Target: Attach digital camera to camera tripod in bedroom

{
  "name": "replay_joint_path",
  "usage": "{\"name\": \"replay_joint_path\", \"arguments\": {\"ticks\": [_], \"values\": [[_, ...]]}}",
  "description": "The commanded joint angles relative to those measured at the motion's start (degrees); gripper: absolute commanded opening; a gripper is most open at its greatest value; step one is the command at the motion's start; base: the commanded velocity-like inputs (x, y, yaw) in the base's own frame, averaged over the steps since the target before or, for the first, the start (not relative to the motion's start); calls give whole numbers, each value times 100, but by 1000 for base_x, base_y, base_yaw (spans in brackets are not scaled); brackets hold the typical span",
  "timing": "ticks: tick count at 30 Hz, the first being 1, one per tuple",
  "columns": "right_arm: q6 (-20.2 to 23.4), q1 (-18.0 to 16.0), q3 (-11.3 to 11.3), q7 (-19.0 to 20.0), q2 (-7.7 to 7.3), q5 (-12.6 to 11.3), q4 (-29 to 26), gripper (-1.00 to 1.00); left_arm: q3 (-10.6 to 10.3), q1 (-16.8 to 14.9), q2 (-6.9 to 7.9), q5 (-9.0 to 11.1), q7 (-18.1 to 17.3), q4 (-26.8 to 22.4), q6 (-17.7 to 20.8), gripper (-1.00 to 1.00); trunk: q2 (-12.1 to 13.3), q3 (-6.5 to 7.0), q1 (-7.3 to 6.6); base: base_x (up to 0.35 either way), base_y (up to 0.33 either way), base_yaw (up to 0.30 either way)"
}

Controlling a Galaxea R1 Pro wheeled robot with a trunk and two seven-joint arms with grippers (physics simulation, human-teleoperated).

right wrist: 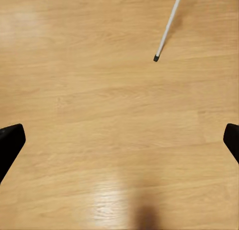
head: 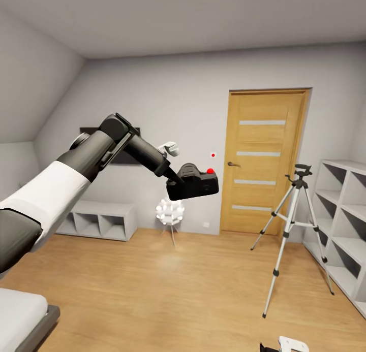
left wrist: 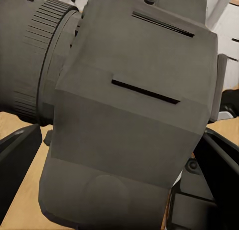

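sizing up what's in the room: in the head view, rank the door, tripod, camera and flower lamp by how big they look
1. oak door
2. camera tripod
3. digital camera
4. white flower-shaped lamp

Bright, even, sharp renders; soft glare on the wood floor (right wrist: 114,200).

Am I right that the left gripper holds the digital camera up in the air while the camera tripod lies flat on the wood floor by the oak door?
Not quite. The camera tripod stands upright on its three spread legs by the oak door, as the head view shows. The left gripper does hold the digital camera in the air.
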Motion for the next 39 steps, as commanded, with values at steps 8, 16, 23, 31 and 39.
{"name": "replay_joint_path", "arguments": {"ticks": [8,16,23,31,39], "values": [[-32,-9,-8,6,0,-40,26,100,11,-3,40,-55,-55,-37,60,-100,-4,-3,5,291,-73,-1],[208,163,-8,-92,0,-42,27,100,43,-3,-48,-55,-55,-41,60,-100,-4,-3,5,154,-20,0],[915,849,0,-409,-48,-40,27,100,54,-3,-130,-54,-55,-88,60,-100,-4,-3,5,312,-85,0],[983,1920,5,-439,-72,-40,27,100,55,-3,-154,-54,-55,-92,60,-100,-4,-3,5,335,-101,0],[980,2463,9,-394,-54,-37,27,100,49,-3,-150,-54,-55,-92,60,-100,-4,-28,5,197,-41,0]]}}
